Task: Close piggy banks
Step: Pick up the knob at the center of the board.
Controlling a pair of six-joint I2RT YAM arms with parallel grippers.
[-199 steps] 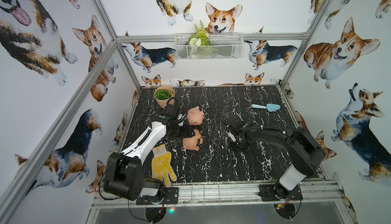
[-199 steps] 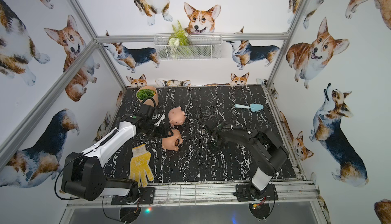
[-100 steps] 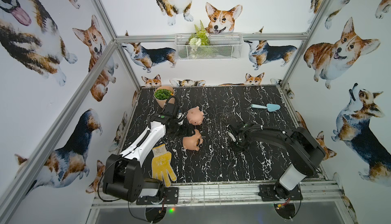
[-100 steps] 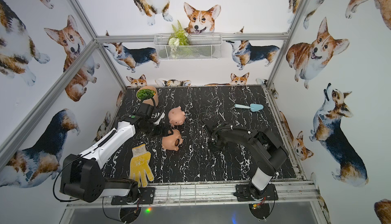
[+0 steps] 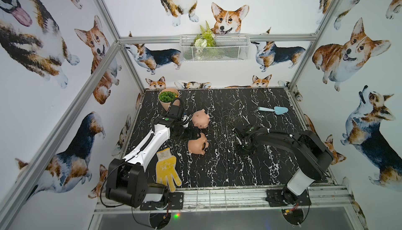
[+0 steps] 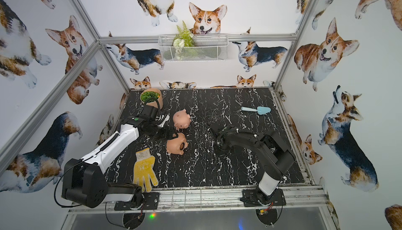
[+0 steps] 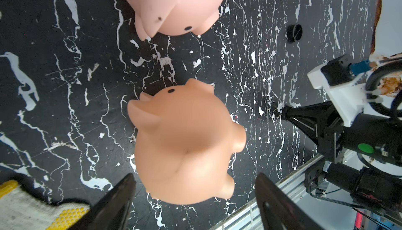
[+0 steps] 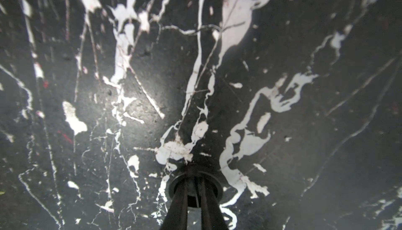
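Black marble desk point(image 5: 217, 170) | left gripper point(image 7: 194, 175) hard to make out in both top views; wrist cam: jaws wide, straddling tan pig point(image 5: 196, 145), on its side left of centre; belly circle point(image 6: 183, 146) plug or hole, I can't tell | pale pig point(image 5: 201, 119) upright just behind it | right gripper point(image 8: 194, 193) narrow, pinching black plug point(image 8: 173, 188) mid-desk | pigs unmoved since a second ago | back-left pot point(image 5: 165, 106) holds plant point(image 5: 166, 96)

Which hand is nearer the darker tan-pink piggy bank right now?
Left. The left hand flanks the darker tan-pink pig-shaped plastic bank with open fingers; the right hand stands clear of it, tips down at a black round plug.
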